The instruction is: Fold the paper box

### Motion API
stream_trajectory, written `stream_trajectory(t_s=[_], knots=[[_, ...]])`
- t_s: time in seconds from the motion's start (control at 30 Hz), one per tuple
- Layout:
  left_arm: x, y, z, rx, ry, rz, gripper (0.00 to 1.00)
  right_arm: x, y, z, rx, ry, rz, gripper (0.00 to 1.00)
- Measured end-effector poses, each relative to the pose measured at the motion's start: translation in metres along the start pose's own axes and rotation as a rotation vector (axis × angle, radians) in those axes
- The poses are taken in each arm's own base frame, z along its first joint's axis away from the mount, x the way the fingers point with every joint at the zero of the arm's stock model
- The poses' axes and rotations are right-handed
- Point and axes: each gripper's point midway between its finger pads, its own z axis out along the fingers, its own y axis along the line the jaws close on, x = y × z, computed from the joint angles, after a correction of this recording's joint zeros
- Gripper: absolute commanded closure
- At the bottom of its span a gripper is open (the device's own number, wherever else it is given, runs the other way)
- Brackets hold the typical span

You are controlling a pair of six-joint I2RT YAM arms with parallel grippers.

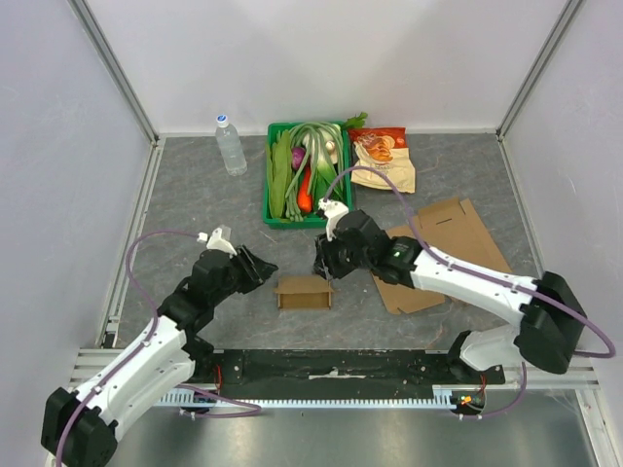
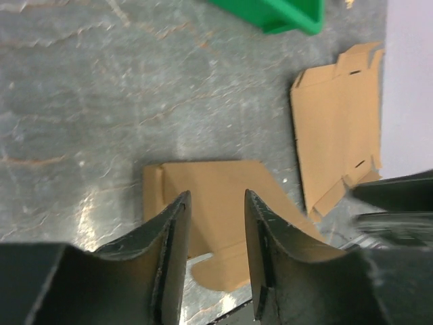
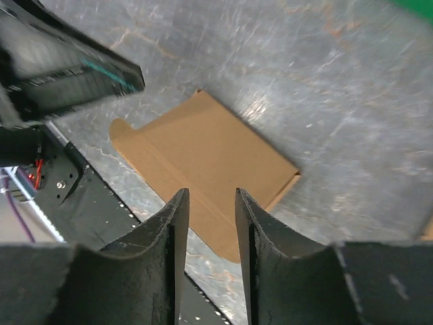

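Top external view, item one: paper box (image 1: 304, 292), brown card, partly formed, lying flat on the grey surface (image 1: 195, 214) a little toward 6 o'clock from its centre, touched by neither arm. Item two: left pincer (image 1: 265, 267), at the box's 10 o'clock, just beside it, jaws apart with nothing between them; its wrist view shows bare card below the gap. Item three: right pincer (image 1: 326, 272), at the box's 1 o'clock, poised over its far edge, likewise open and empty. Item four: flat cardboard sheet (image 1: 443, 253), unfolded, at the box's 3 o'clock under the right forearm. Item five: green crate (image 1: 310, 173) of vegetables at 12 o'clock, with a water bottle (image 1: 230, 144) at 11 and a snack bag (image 1: 382, 159) at 1. Hazards, as I judge them: the box is light and unpinned, so a push from one side alone would likely skid it toward the 6 o'clock rail rather than raise a flap; a pinch off the score line could crease the panel wrongly; and the two pincers stand close enough that converging together risks a knock.
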Motion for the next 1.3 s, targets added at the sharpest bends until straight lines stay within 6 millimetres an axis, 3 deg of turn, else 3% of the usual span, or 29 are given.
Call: stream_trajectory(t_s=[0.1,0.13,0.3,0.47,0.6,0.67,0.77,0.9,0.97,1.07,1.2,1.3], knots=[[-0.014,-0.018,-0.002,0.059,-0.046,0.017,0.62,0.026,0.005,0.022,-0.05,0.048,0.076,0.64],[-0.017,-0.022,-0.002,0.073,-0.053,0.019,0.69,0.037,0.004,0.027,-0.054,0.07,0.095,0.65],[0.0,-0.041,0.014,0.175,0.038,0.037,0.72,0.065,0.003,0.04,-0.086,0.115,0.163,0.69],[0.056,-0.008,0.022,0.161,0.182,0.054,0.72,0.071,0.003,0.047,-0.113,0.08,0.188,0.7],[0.076,0.014,0.021,0.133,0.217,0.047,0.72,0.093,-0.007,0.053,-0.1,0.095,0.205,0.72],[0.075,0.013,0.021,0.14,0.21,0.046,0.7,0.106,-0.013,0.057,-0.086,0.116,0.211,0.72],[0.074,0.012,0.019,0.146,0.201,0.047,0.65,0.102,-0.014,0.059,-0.091,0.094,0.213,0.68],[0.068,0.011,0.013,0.134,0.181,0.056,0.47,0.101,-0.014,0.055,-0.09,0.094,0.199,0.55],[0.058,0.002,0.007,0.146,0.157,0.066,0.41,0.098,-0.013,0.046,-0.091,0.089,0.19,0.45],[0.038,-0.018,-0.005,0.184,0.093,0.073,0.34,0.087,-0.01,0.034,-0.1,0.058,0.175,0.41],[0.016,-0.027,-0.017,0.192,0.001,0.066,0.31,0.08,-0.012,0.033,-0.093,0.05,0.166,0.43],[0.017,-0.013,-0.014,0.127,-0.003,0.047,0.3,0.086,-0.018,0.044,-0.072,0.079,0.174,0.5]])
